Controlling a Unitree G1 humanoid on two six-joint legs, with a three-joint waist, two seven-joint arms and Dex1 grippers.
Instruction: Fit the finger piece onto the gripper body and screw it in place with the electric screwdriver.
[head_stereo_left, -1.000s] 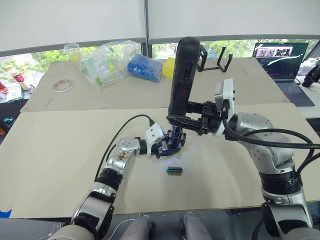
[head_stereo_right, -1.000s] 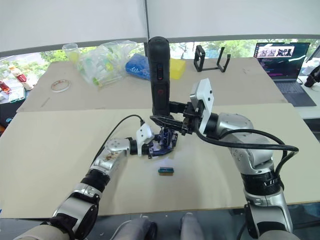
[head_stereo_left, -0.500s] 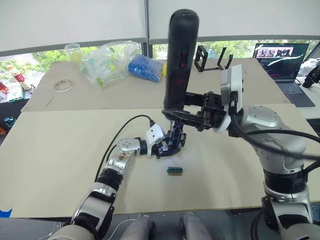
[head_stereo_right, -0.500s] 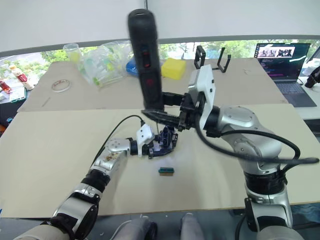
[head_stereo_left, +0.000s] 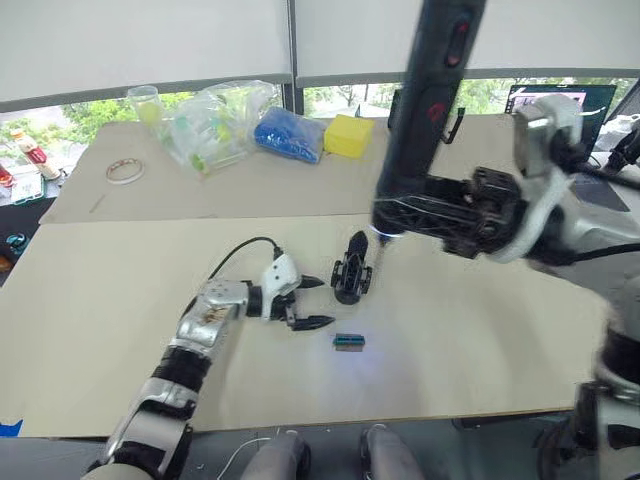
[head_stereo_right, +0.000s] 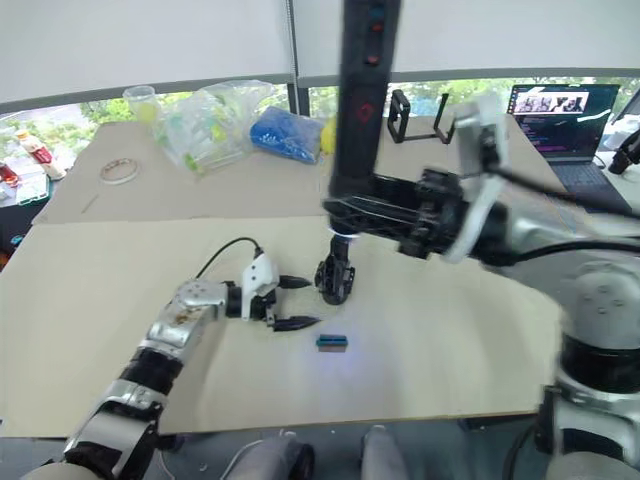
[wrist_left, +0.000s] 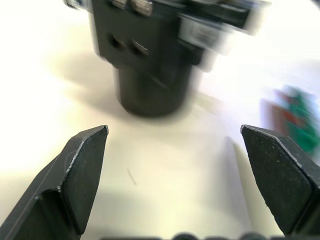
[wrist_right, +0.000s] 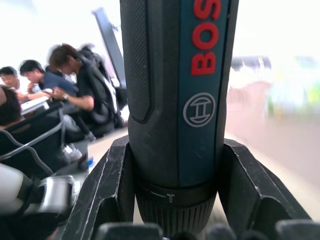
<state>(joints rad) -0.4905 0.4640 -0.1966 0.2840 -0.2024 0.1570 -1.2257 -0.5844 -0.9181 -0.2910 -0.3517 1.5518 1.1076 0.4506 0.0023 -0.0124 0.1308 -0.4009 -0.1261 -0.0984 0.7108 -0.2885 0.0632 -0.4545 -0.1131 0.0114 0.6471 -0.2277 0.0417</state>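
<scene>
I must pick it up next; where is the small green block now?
In the left eye view, the green block lies on the table, just before the gripper body, right of the open left pincer.

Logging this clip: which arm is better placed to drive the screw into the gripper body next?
Right. The right gripper is shut on the electric screwdriver, whose lit tip hangs just beside the gripper body. The left gripper is open beside the body, holding nothing.

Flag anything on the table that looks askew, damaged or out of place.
Nothing stands out. The gripper body stands upright and alone on the table, the open left gripper just beside it. The right gripper clamps the electric screwdriver above. A small green block lies flat nearby.
</scene>
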